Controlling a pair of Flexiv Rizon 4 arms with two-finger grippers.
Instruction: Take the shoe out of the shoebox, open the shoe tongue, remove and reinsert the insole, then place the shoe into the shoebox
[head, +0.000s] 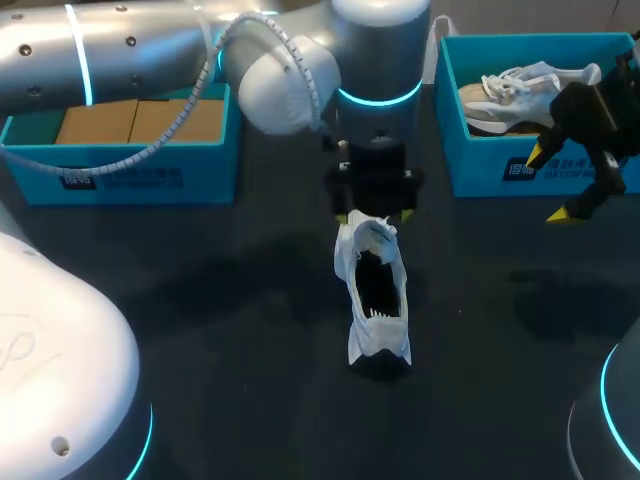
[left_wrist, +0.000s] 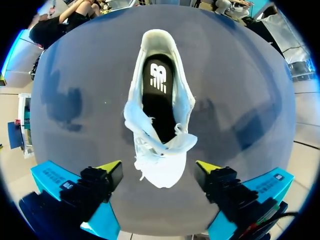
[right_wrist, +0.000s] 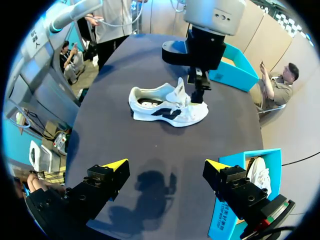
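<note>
white shoe (head: 375, 295) rests on the dark table (head: 200, 300); left fingers (left_wrist: 110, 168) and right fingers (right_wrist: 116, 164) gape empty.

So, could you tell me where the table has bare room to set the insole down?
Bare dark tabletop flanks the white sneaker, widest before the teal box of cardboard. Crowded by the sneaker's tongue, under the open left pincer.

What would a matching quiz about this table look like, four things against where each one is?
Things:
1. shoe with black insole
2. second shoe
3. brown cardboard
4. left claw

Places:
A. in the left blue box
B. in the middle of the table
C. over the shoe with the insole, open
D. in the right blue box

Pairs: 1-B; 2-D; 3-A; 4-C
</note>
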